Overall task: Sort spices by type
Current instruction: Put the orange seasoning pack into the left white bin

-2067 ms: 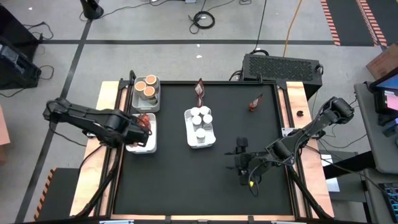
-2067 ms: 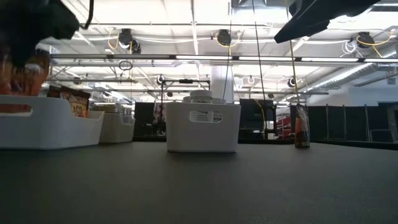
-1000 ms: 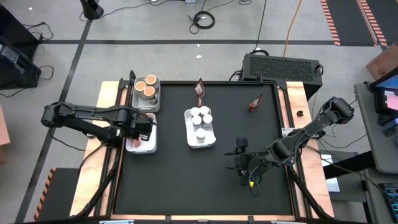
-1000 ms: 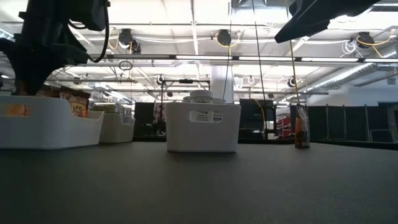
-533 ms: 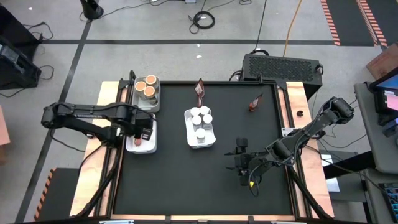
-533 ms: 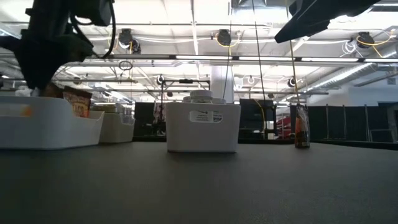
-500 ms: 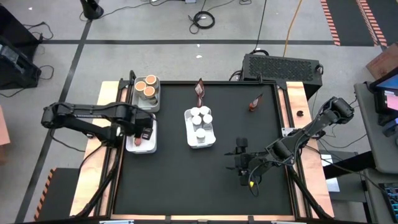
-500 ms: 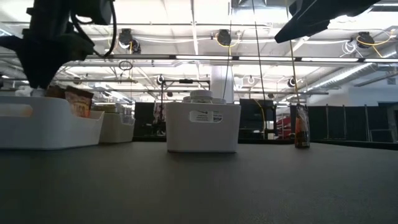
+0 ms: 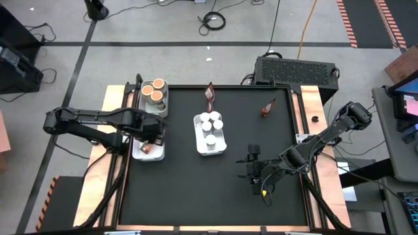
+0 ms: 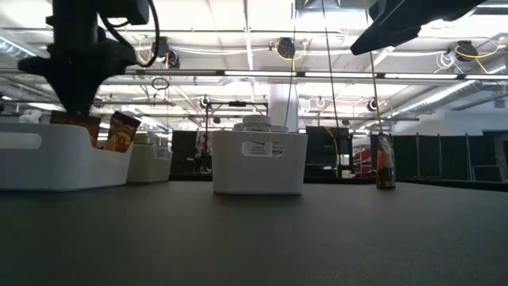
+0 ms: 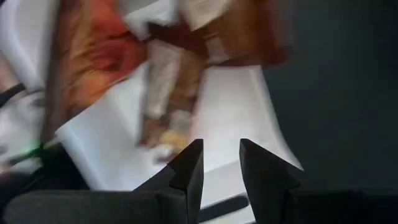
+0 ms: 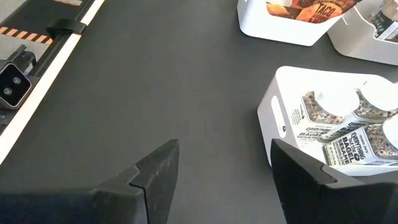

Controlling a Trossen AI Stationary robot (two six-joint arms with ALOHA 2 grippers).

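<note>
Reddish-brown packets point(image 9: 145, 149) lie in the white tray point(image 9: 159, 155) at the table's left; in the low view one packet point(image 10: 121, 131) leans over its rim. My left gripper point(image 9: 157, 135) point(image 10: 79, 107) hovers over that tray, narrowly open and empty point(image 11: 219, 149). Orange-topped tubs point(image 9: 155, 91) fill the far-left tray. White-capped jars point(image 9: 210, 126) point(image 12: 373, 93) stand in the middle tray. Two loose packets point(image 9: 209, 94) point(image 9: 268, 108) rest on the table's far part; one stands upright point(image 10: 386, 171). My right gripper point(image 9: 255, 168) point(image 12: 227, 162) waits wide open near the right side.
The middle tray's wall point(image 12: 273, 118) is just ahead of my right gripper. Dark tabletop point(image 9: 196, 189) stretches along the near side. Wooden rails point(image 9: 317, 104) run along the table's left and right edges. A black box point(image 9: 297, 68) sits beyond the far edge.
My left gripper has shifted a little toward the table's right above the packet tray. Packets in that tray have moved, and one now leans up over the rim on the tray's right side.
</note>
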